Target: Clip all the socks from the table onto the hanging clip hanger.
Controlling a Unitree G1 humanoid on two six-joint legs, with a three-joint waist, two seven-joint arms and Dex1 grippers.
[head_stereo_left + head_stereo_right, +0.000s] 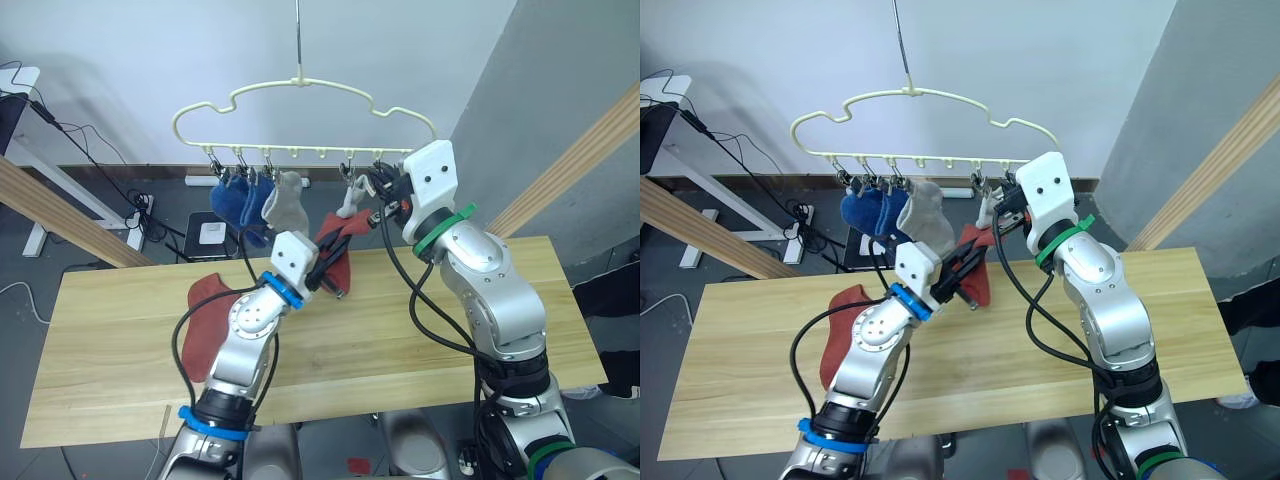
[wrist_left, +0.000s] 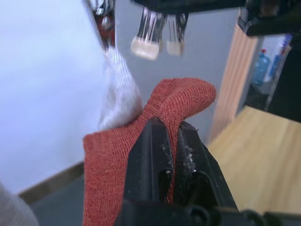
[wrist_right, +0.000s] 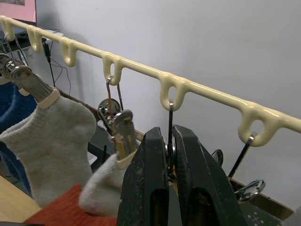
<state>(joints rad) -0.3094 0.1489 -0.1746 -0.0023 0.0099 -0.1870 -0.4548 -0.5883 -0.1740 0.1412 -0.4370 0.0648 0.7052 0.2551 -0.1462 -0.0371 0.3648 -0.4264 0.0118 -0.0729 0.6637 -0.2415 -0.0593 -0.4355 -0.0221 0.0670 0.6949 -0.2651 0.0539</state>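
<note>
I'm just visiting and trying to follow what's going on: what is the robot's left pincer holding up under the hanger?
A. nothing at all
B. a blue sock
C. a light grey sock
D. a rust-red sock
D: the left pincer is shut on a rust-red sock, lifted just under the clip hanger, where blue and grey socks already hang.

No readable writing, label, brand, number or sign shows on anything in these views, near or far.
</note>
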